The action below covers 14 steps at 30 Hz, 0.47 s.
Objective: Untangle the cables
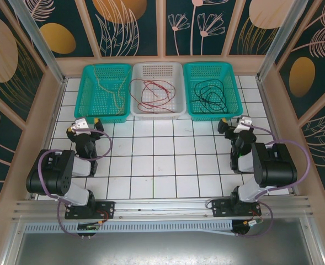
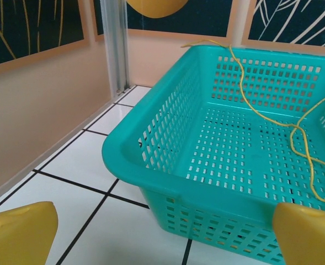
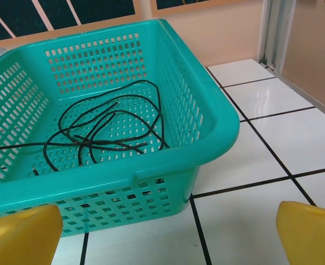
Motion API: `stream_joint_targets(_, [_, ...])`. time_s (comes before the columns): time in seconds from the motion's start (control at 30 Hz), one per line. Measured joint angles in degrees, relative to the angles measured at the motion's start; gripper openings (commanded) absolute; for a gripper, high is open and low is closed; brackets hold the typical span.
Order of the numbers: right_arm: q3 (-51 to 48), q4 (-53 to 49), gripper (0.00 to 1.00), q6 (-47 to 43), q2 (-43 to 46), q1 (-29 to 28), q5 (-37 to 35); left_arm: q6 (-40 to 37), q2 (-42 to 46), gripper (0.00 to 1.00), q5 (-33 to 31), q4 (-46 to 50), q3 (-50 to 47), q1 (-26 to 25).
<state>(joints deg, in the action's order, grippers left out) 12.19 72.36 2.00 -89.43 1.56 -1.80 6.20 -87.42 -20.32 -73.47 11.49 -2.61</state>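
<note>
- You are holding the left gripper (image 1: 83, 124) and the right gripper (image 1: 234, 121) with jaws spread wide and nothing between them. Each is sitting just in front of the near wall of a teal basket.
- The cables are lying sorted, one colour to a basket. The yellow cable (image 2: 292, 126) is in the left teal basket (image 1: 80, 99), the red cable (image 1: 151, 88) is in the white basket (image 1: 156, 114), and the black cable (image 3: 90, 141) is in the right teal basket (image 1: 236, 105). I am judging the separation as done or nearly so.
- The yellow cable is riding up over the far rim of its basket. If you are reaching in or nudging that basket, you are risking the strand slipping out onto the table (image 1: 162, 160).
- The black cable is crossing itself in loose loops. If you are pinching at the crossing, you are likely lifting several strands at once and tightening the knot.
- One black strand is running off the left edge of the right wrist view, and I cannot tell where it ends. You are risking a snag in the basket's lattice if you are pulling blind.
- The baskets look light and are touching side by side. If you are advancing either arm low, you are risking shoving one and mixing the cables again.
</note>
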Motion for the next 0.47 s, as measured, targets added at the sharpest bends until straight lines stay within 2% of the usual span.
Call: stream_joint_targets(0.47, [0.04, 0.76, 0.99, -0.20, 0.00, 0.26, 1.49, 0.00, 0.00, 0.99, 0.63, 0.02, 0.00, 0.00])
